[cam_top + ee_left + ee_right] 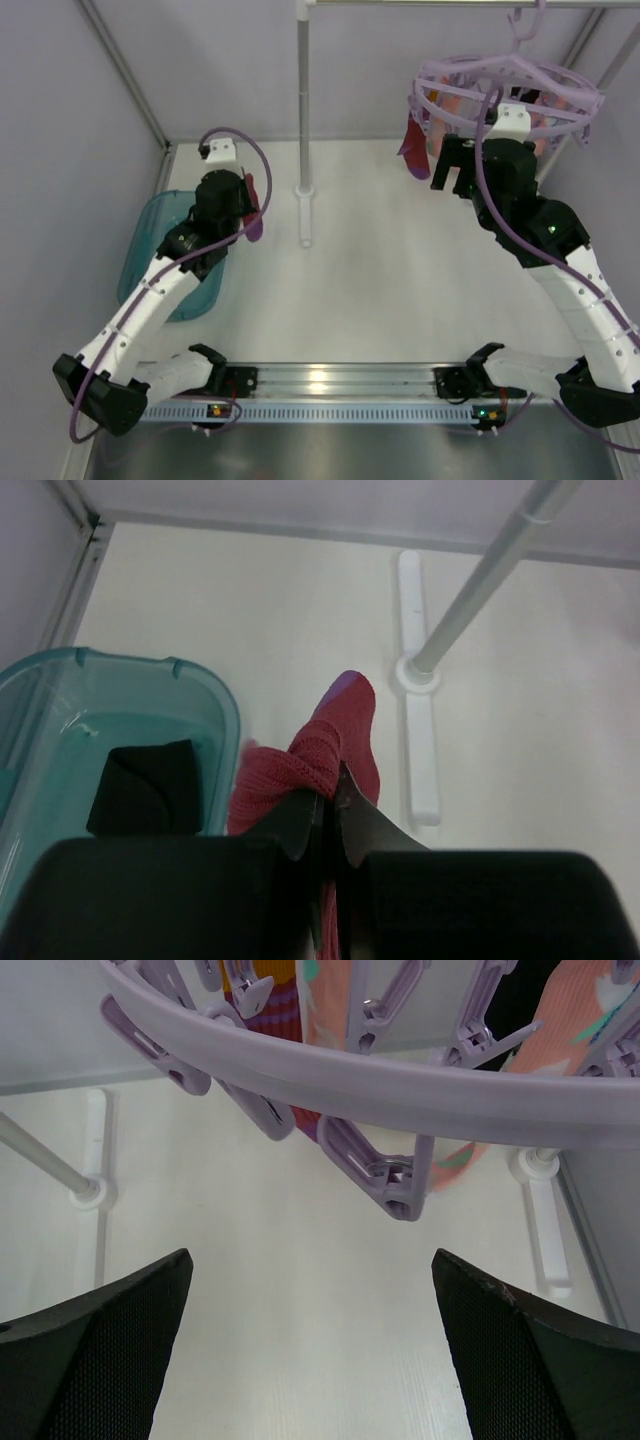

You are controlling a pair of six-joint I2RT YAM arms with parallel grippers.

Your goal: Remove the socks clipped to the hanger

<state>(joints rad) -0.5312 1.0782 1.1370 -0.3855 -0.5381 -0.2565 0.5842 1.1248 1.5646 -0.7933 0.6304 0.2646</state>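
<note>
One magenta-red sock (pixel 340 730) in the left tool (pixel 331 795), beside the teal tub (pixel 150 663).

Hanger (pixel 330 1070) and clipped socks (pixel 335 1000) cropped by top edge (right wrist view); part of red sock (pixel 325 750) hidden behind left end effector (pixel 333 790).

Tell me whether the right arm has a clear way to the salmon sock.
Probably yes: the open right pincer sits close under the hanger, with the salmon sock above it; only dangling pegs intervene.

Lilac hanger (pixel 350 1072) with socks (pixel 330 1000); magenta sock (pixel 335 735) apart
</note>
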